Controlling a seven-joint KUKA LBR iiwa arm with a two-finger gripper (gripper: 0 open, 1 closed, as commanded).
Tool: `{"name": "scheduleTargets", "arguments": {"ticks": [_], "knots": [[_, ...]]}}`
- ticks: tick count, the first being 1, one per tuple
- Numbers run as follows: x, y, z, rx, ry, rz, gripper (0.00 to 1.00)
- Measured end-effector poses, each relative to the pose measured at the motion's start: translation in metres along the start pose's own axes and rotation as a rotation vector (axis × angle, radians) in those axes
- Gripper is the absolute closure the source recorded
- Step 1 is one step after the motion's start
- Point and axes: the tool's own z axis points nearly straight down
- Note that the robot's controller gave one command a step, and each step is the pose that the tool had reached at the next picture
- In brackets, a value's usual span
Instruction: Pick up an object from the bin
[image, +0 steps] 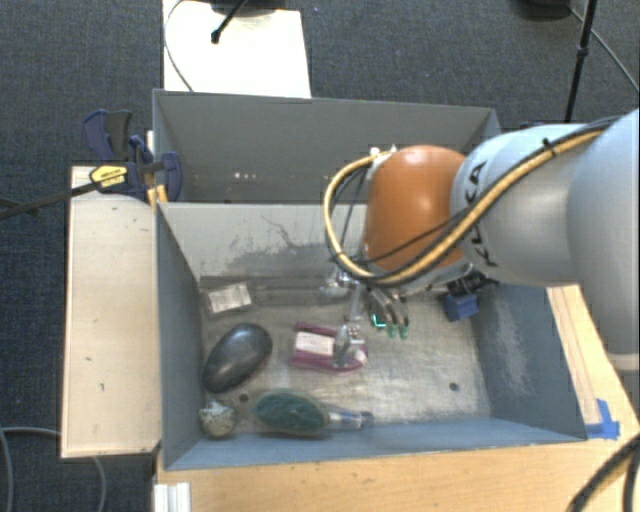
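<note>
Right of the pink-and-white packet (318, 348), open bin floor (432, 368) up to the wall (522, 352).

Overall: fairly bright, soft and even, nothing harsh
Bin floor (430, 365): lightest mid-right, dimmer by the left wall
Shadows: soft patch under the orange cover (415, 200), far right of the floor
Glare: mild sheen on that cover and the grey arm (560, 210), faint highlight on the dark oval stone (237, 357)

— Which thing?
— The small magenta packet (325, 350) with a pale label on top.
— Where?
— Flat near the middle of the bin (440, 362) floor, long side running 9 to 3 o'clock.
</note>
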Motion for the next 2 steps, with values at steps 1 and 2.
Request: {"name": "scheduleTargets", "arguments": {"ticks": [1, 2], "knots": [[0.0172, -0.0093, 0.0569, -0.001, -0.014, -0.116, 0.0], [0.0144, -0.0092, 0.0532, -0.001, -0.022, -0.111, 1.0]]}}
